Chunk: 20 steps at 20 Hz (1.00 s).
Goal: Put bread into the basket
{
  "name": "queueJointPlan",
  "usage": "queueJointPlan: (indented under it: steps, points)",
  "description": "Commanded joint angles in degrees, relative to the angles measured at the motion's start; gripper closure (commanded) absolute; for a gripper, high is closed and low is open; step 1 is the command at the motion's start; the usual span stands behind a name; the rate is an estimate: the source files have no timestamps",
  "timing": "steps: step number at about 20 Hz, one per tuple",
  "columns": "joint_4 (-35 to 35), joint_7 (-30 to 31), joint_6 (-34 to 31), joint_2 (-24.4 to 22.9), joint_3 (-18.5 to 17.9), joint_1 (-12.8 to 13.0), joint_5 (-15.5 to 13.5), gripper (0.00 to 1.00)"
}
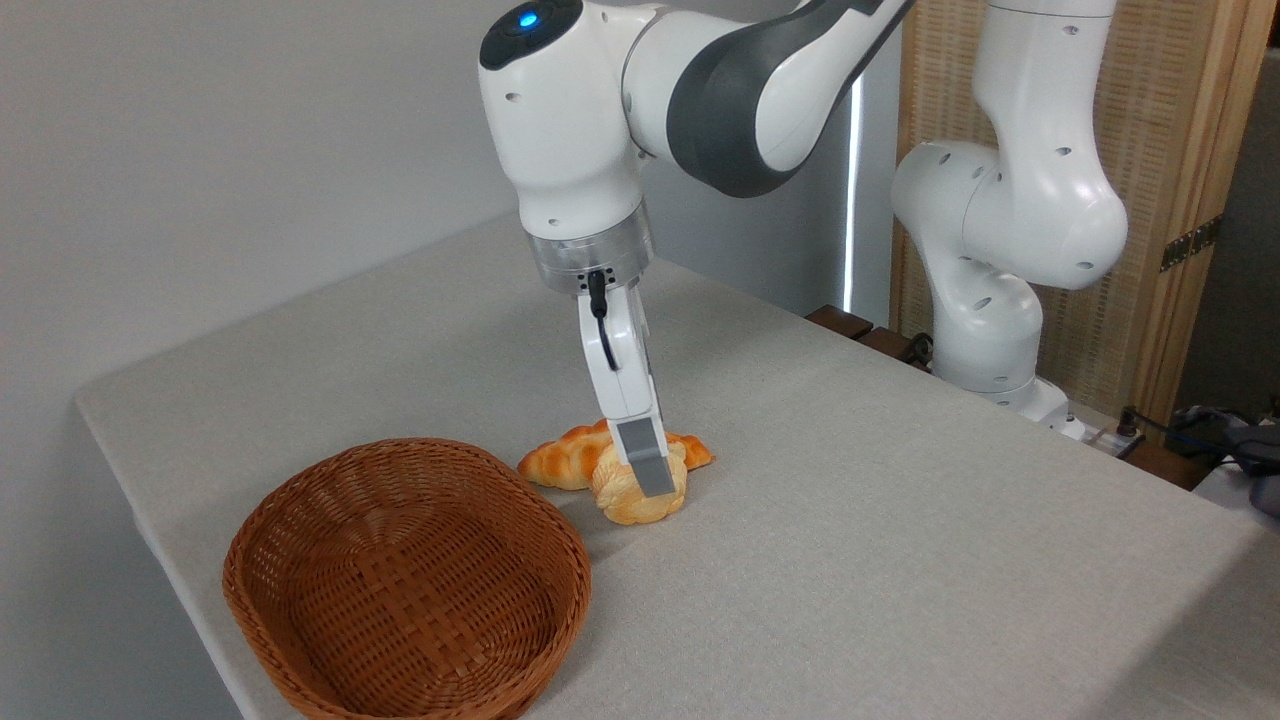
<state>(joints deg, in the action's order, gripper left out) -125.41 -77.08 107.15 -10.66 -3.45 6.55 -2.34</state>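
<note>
Gripper (648, 478) down at the bun (635, 495), just right of the basket (300, 560).

We see the bun resting on the table (900, 520), outside the basket and near its right rim, touching the front of a longer orange-brown loaf (560, 462) that lies behind it. One grey finger (645, 462) stands against the bun's top, facing us; the other is hidden behind it, so we cannot tell whether the claw is clamped on the bun or merely around it. The basket holds nothing.

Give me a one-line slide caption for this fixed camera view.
Pincer lowered onto the bun beside the empty wicker basket.
</note>
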Motion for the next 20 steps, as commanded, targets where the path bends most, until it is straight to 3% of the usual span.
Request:
queueJointPlan:
  steps: [1,6,9,12,20]
  points:
    - [-0.8,-0.8,2.5,0.5,0.0,0.5,-0.5,0.00]
    - [-0.9,0.3,3.1,1.0,0.0,1.5,-0.6,0.03]
    - [-0.9,4.9,3.2,1.0,0.0,1.6,-0.7,0.42]
    - [-0.8,4.9,3.2,0.9,0.1,1.6,-0.7,0.57]
    - [-0.9,4.9,3.3,0.9,0.1,1.6,-0.7,0.58]
